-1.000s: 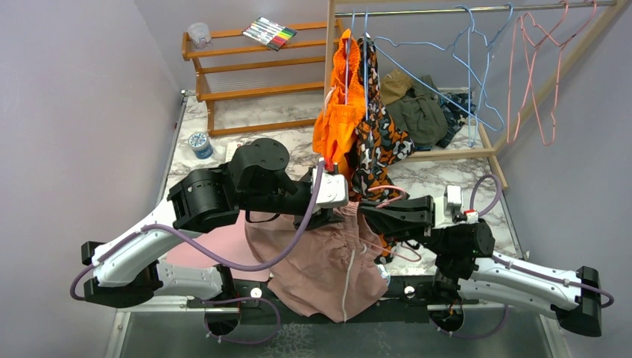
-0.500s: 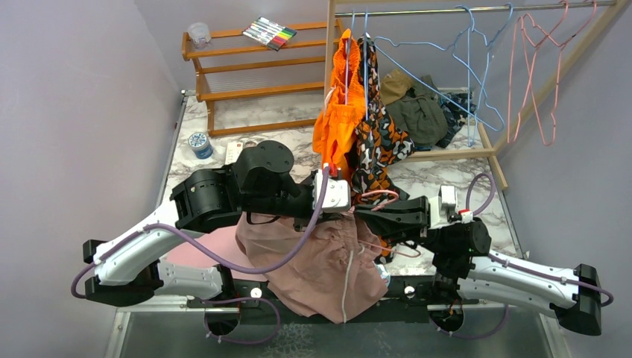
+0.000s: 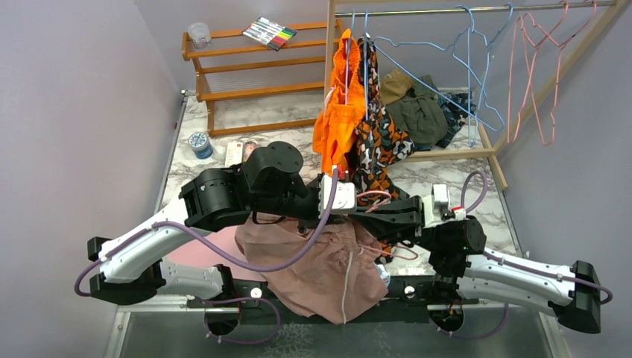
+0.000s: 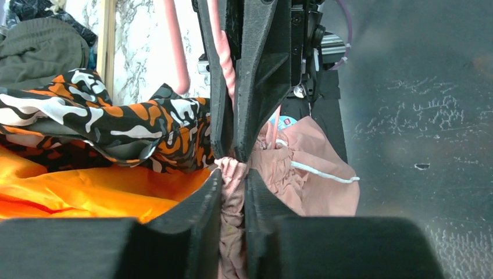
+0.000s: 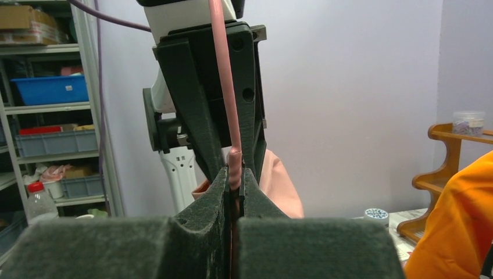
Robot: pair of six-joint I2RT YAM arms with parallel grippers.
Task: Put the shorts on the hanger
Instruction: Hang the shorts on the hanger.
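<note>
The left gripper [image 4: 232, 177] is pinched narrow on a bunched fold of the shorts [image 4: 308, 186] at the gathered waistband, with the cloth squeezed between its 2 fingers [image 4: 200, 203]. The right gripper [image 5: 234, 174] meets it tip to tip and is closed tight on the thin pink wire of the hanger [image 5: 224, 81]. From that pinch the wire runs back along the right gripper.

From above, both grippers meet at the far edge of the shorts, where the waistband is lifted off the table [image 3: 253, 119]. The rest of the cloth spreads back toward the arm bases. The white drawstring [image 3: 346, 280] trails down the middle of the shorts. Loops of the hanger show just past the far edge of the shorts and again at their right side. A flat pink sheet [image 3: 201, 253] lies partly under the left side of the shorts.

Just beyond the shorts, an orange garment [image 3: 335, 123] and a camouflage garment [image 3: 380, 142] hang side by side from a rail. The left wrist camera shows both close to the pinched fold.

Farther beyond the shorts and to their right is a heap of olive clothes [image 3: 417, 112]. Light-blue hangers [image 3: 447, 52] and 2 more pink hangers [image 3: 533, 67] hang on the rail above that heap.

Well beyond the shorts to their left stands a wooden shelf [image 3: 246, 74] with a pack of markers [image 3: 270, 32] on top.
</note>
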